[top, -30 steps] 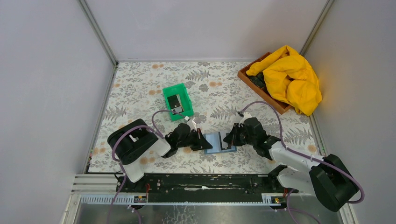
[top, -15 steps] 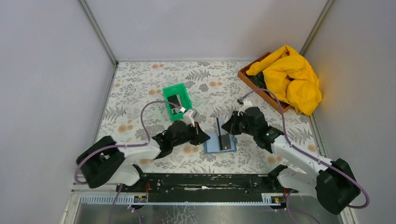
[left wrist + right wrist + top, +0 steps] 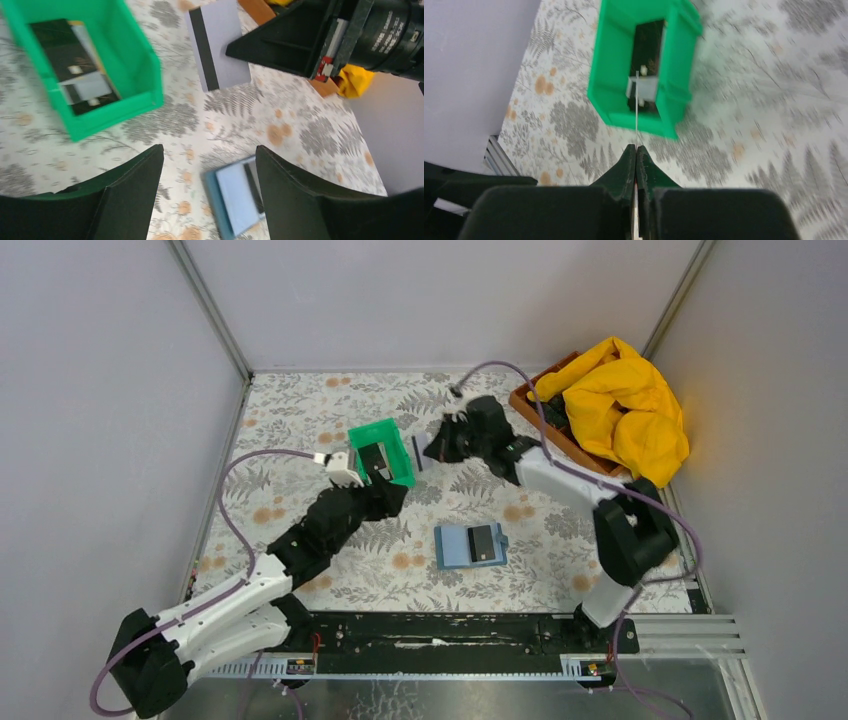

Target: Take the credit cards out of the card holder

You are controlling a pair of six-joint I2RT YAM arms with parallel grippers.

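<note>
1. Black fingers of the right gripper are pressed together on a grey credit card, pinching it by one long edge. In the right wrist view the card shows only as a thin edge-on line.
2. Its short axis runs straight out from the fingertips toward the green tray, which lies dead ahead. In the left wrist view the card hangs in the air just beside the tray's outer wall, not over the opening yet.
3. Inside that tray lie other cards, dark and pale, flat on the bottom.
4. The left gripper stands spread wide with nothing between its fingers, close to the tray's near side.
5. The card holder lies open on the floral table cover, apart from the tray and toward the arm bases. One dark card sits on its right half.
6. Judgement: the right arm needs a short advance along the card's short axis before letting go. The empty left gripper looks better placed for the card in the holder.
</note>
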